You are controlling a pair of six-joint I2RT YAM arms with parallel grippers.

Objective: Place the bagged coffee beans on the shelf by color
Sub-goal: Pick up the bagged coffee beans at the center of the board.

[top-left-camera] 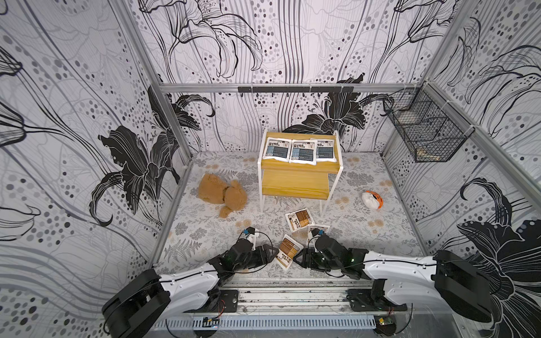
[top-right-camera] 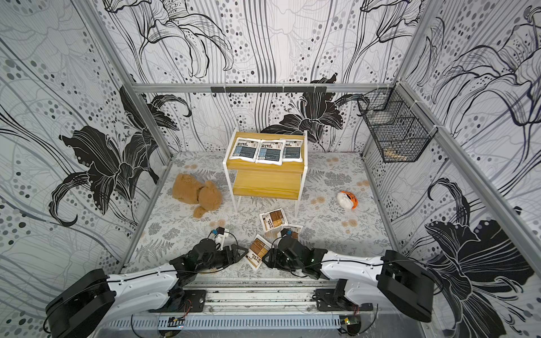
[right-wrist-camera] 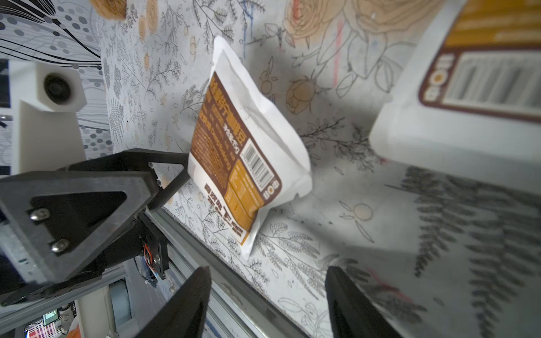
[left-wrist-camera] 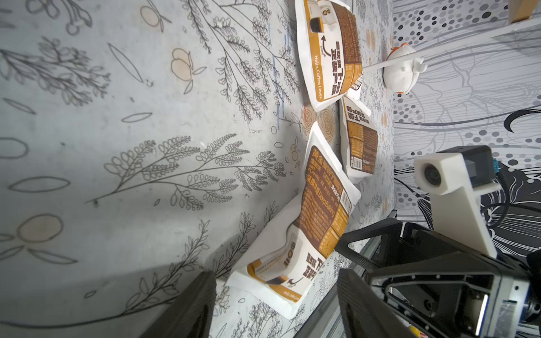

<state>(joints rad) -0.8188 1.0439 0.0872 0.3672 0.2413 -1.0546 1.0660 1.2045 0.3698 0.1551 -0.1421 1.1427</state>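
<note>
The shelf [top-left-camera: 332, 164] stands at the back, with three blue-grey bagged coffee beans [top-left-camera: 303, 151] in a row on its top board. Its lower board [top-left-camera: 295, 183] is bare. Three brown-orange pouches lie on the floor mat in front: one [top-left-camera: 300, 220] near the shelf legs, one [top-left-camera: 320, 226] partly hidden behind the right wrist, and one [top-left-camera: 288, 251] between my two grippers. My left gripper [left-wrist-camera: 276, 295] is open, and that nearest pouch [left-wrist-camera: 319, 213] lies just ahead of its fingers. My right gripper [right-wrist-camera: 268, 292] is open and holds nothing, with the same pouch [right-wrist-camera: 248, 152] ahead of it.
A brown teddy bear [top-left-camera: 222, 193] lies left of the shelf. A white-and-orange ball toy [top-left-camera: 372, 199] sits to its right. A black wire basket [top-left-camera: 424, 131] hangs on the right wall. The metal rail [top-left-camera: 292, 289] runs along the mat's front edge.
</note>
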